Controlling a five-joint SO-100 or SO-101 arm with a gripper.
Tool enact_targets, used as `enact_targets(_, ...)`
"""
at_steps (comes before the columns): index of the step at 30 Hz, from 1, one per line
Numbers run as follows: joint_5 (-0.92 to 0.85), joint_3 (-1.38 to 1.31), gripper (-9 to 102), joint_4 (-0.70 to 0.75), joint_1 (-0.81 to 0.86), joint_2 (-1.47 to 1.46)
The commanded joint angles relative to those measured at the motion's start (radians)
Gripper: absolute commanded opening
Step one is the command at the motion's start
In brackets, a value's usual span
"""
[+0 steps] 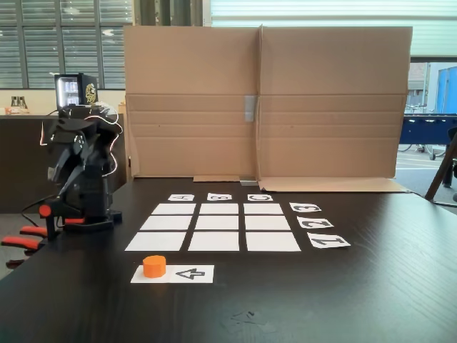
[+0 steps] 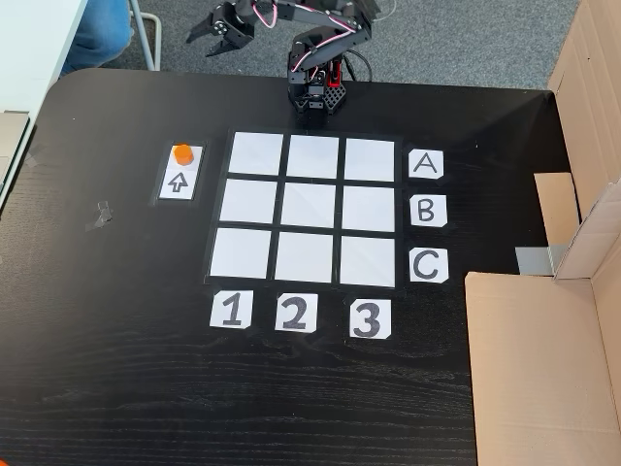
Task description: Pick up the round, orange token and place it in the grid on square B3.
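Note:
The orange token (image 1: 154, 266) (image 2: 182, 153) stands on the end of a white strip printed with an arrow (image 1: 191, 274) (image 2: 179, 183), beside the grid (image 1: 214, 227) (image 2: 306, 209). Square B3 (image 1: 219, 209) (image 2: 369, 209) is blank and bare, the middle square of the row beside the label 3. The black arm (image 1: 75, 168) (image 2: 320, 39) is folded at the table's edge, well away from the token. In a fixed view from above, its gripper (image 2: 208, 41) hangs beyond the table edge. Its jaws are partly open.
A tall cardboard wall (image 1: 264, 100) (image 2: 543, 369) closes off the side of the table beyond the A B C labels. Orange clamps (image 1: 21, 241) grip the table edge near the arm's base. A person's leg in jeans (image 2: 102, 34) is next to the table corner.

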Motion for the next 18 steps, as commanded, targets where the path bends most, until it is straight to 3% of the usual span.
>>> enact_targets(1,-0.006,-0.178,32,0.075,-0.029,-0.124)
enact_targets(9,0.014,-0.436,44,0.216,-0.086,-0.371)
enact_targets(15,0.032,-0.663,55,0.413,-0.107,-0.522)
enact_targets(18,0.043,-0.690,58,0.426,-0.138,-0.552)
